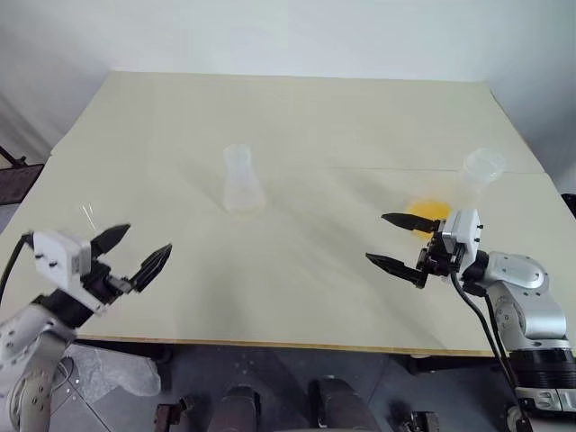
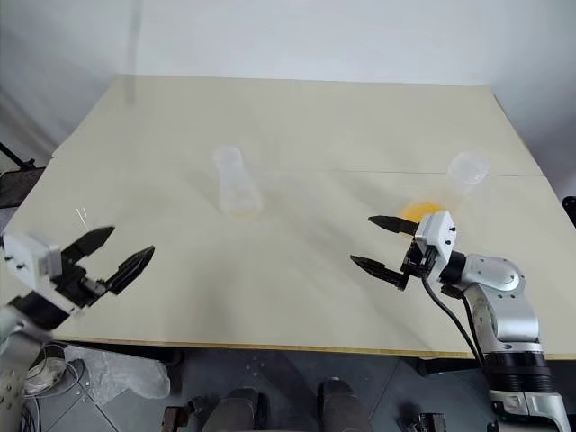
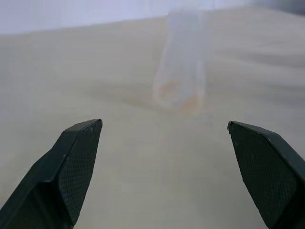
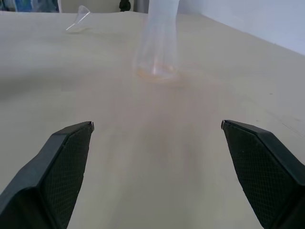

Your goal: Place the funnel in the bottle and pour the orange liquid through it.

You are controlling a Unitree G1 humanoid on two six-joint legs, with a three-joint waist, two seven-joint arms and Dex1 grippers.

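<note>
Pale beige table (image 1: 297, 117) seen from above, w/ two robot arms at the near edge. At far left, the left gripper (image 1: 148, 237) is held above the near-left corner of the table, its two black fingers spread wide & nothing between them. Just beyond it, on the left part of the table, the funnel (image 4: 78, 21) is seen as a faint clear glint; in the right wrist view it is shown lying on its side, wide mouth off the surface, apart from everything else. Toward the centre, the bottle (image 1: 241, 184) is stood upright on the table, narrow neck up, wide base down, well apart from both grippers; nothing is seated in its neck. In both wrist views the bottle is framed between the open fingers, some way ahead of them. Further right, the right gripper (image 1: 375, 238) is held over the near-right part of the table, pointed toward the centre, fingers likewise spread wide & empty. Just behind it, a clear tapered cup (image 1: 481, 169) is placed near the right edge, w/ the orange liquid (image 1: 428, 211) visible as a small yellow-orange patch at the cup's lower end, close to the upper finger of the right gripper but not gripped by it. That finger doesn't touch the cup.
</note>
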